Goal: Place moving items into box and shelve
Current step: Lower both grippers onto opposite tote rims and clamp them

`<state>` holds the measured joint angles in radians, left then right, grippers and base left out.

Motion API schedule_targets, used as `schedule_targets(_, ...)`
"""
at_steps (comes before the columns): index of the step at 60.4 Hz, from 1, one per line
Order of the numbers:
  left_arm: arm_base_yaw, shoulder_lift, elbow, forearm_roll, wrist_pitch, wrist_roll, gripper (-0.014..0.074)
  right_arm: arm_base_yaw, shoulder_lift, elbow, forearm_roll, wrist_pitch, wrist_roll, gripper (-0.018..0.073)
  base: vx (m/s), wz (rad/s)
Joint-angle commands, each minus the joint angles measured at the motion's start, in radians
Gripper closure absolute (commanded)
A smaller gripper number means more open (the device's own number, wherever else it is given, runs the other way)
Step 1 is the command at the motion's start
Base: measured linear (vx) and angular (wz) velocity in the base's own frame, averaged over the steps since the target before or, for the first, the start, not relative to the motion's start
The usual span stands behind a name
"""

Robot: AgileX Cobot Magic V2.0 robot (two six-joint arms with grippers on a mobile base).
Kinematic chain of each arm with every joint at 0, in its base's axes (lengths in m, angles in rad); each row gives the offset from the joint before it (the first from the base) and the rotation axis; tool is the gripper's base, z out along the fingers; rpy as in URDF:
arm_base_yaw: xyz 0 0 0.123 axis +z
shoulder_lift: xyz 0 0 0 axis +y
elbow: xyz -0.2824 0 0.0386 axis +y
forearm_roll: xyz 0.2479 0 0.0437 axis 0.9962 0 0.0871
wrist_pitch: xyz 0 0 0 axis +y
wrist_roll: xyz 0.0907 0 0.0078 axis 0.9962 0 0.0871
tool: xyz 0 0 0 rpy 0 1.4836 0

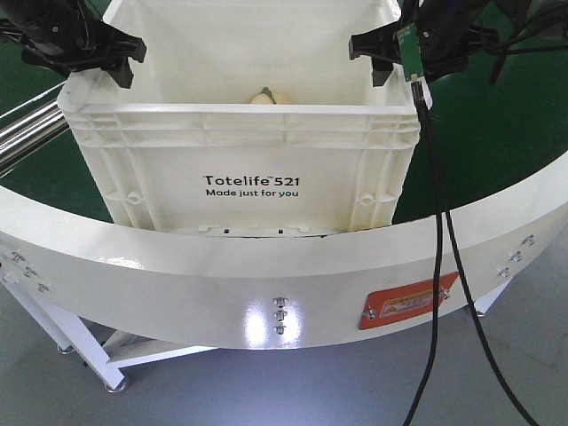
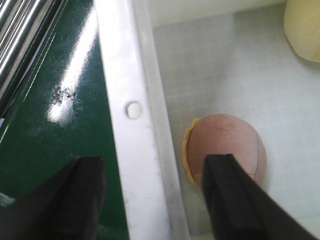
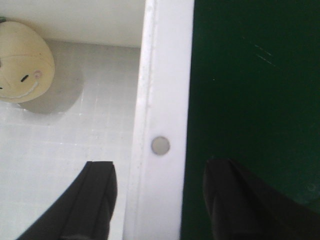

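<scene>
The left claw (image 2: pixel 152 162) is spread open and straddles the left rim of the large cream-white rectangular plastic box (image 1: pixel 248 151). One black finger is outside over the glossy green counter (image 2: pixel 60 75), the other inside the box. The right claw (image 3: pixel 160 165) mirrors it on the opposite rim, also open, with only the rim between its fingers. Neither appears to press the plastic.

Just inside the left wall, on the box floor, lies the dusty pink round plush toy (image 2: pixel 230 145). Farther in, near the far wall, sits the pale yellow round plush toy with a stitched smile (image 3: pixel 22 65).

With both toys in the box, the packing looks finished. The step in hand seems to be taking hold of the box for shelving. The next move likely calls for both claws to close on the rims together, then lift level so the box neither tips nor slips.
</scene>
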<state>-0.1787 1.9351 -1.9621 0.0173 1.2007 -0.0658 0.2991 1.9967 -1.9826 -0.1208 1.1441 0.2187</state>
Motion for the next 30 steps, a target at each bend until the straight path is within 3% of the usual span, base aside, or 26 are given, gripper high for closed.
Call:
schedule_targets(1,0.002,-0.053,-0.037,-0.009,-0.036,-0.004,0.0171,-0.009,-0.064,-0.034,-0.017,-0.038,0.003,0.0174,0.0,0.0)
schedule_targets(18,0.002,-0.053,-0.037,-0.017,-0.037,-0.004,0.0388,-0.006,-0.064,-0.034,-0.001,-0.039,-0.004,0.0375,0.0,0.0)
schedule_targets(30,0.002,-0.051,-0.037,-0.017,-0.03,-0.004,0.0461,-0.006,-0.064,-0.034,-0.001,-0.044,-0.013,0.0477,0.0,0.0)
